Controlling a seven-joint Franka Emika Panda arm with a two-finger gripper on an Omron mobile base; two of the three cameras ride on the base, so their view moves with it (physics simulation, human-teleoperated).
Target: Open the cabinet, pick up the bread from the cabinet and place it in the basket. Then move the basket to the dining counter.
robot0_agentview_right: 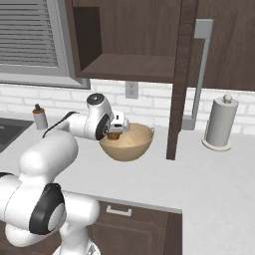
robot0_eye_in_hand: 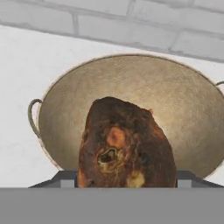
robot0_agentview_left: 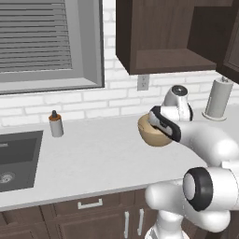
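Note:
The bread [robot0_eye_in_hand: 124, 148], a dark golden-brown bun, sits between my fingers, and my gripper [robot0_agentview_right: 116, 132] is shut on it. It hangs just above the left inner side of the tan basket [robot0_agentview_right: 130, 147], whose bowl [robot0_eye_in_hand: 188, 105] spreads behind it in the hand view. The basket [robot0_agentview_left: 153, 138] stands on the grey worktop below the cabinet [robot0_agentview_left: 158, 46]. The cabinet's door [robot0_agentview_right: 182, 74] stands open, edge-on, with its silver bar handle [robot0_agentview_right: 199, 74] beside it, and the shelf [robot0_agentview_right: 129, 67] is bare. The dining counter is out of view.
A paper towel roll [robot0_agentview_right: 219, 122] stands right of the basket. A small bottle [robot0_agentview_left: 56, 124] and the sink [robot0_agentview_left: 16, 158] lie to the left, under a window. The open door hangs near the basket's right rim. Lower cupboards [robot0_agentview_left: 88, 210] line the front.

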